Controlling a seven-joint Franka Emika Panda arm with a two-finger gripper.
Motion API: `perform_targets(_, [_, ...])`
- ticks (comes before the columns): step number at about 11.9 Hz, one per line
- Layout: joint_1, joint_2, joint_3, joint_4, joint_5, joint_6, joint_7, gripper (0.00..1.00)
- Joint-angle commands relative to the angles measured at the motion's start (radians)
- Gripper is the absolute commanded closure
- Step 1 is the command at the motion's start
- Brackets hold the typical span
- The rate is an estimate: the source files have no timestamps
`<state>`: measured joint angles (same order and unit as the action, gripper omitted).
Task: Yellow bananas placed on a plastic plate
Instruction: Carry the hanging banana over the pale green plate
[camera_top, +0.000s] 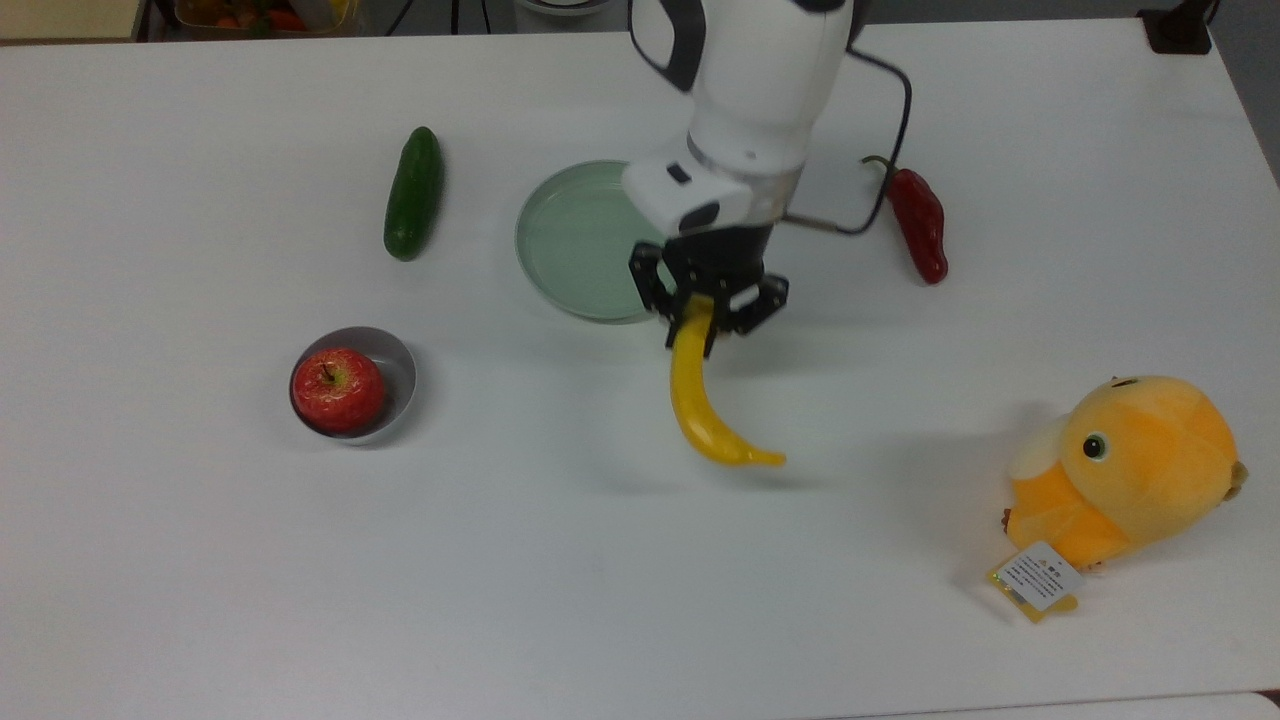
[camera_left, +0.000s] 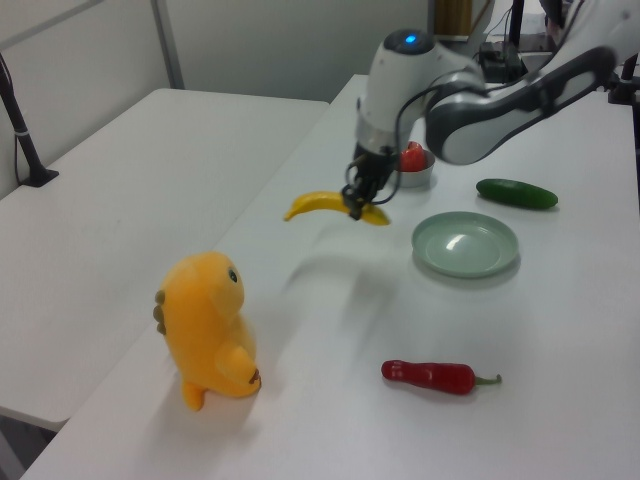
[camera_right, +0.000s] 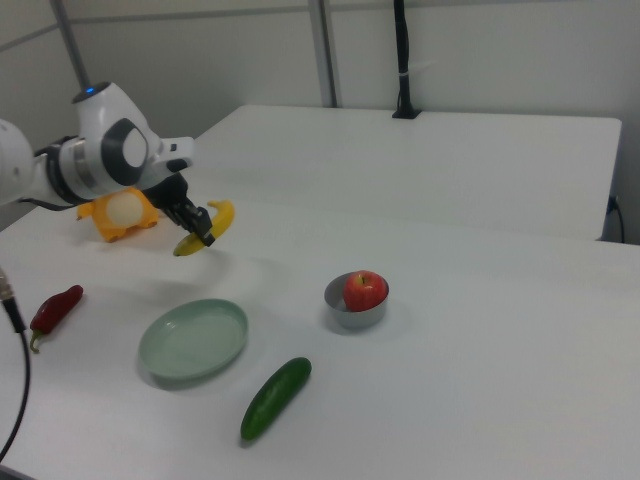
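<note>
End effector (camera_top: 708, 308) clamped on banana (camera_top: 700, 400) near its blunt end, lifted off tabletop (camera_top: 300, 550), plate (camera_top: 575, 240) just beside it.

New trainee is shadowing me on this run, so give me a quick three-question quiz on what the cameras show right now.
1. True or false: the banana already lies on the green plate.
2. What sits in the grey bowl?
3. In the top view, which lies left of the plate: A) red pepper, B) cucumber, C) plush toy?

Key
1. False: the gripper holds it in the air, beside the plate.
2. A red apple.
3. B.
</note>
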<state>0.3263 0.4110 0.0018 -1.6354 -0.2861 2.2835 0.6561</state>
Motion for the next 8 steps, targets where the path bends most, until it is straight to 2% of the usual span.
perform_targets(1, [-0.010, -0.246, 0.015, -0.268, 0.030, -0.041, -0.104, 0.90])
perform_targets(5, [-0.024, -0.394, 0.015, -0.388, 0.106, -0.218, -0.266, 0.90])
perform_targets(8, [-0.044, -0.390, 0.015, -0.421, 0.110, -0.292, -0.297, 0.90])
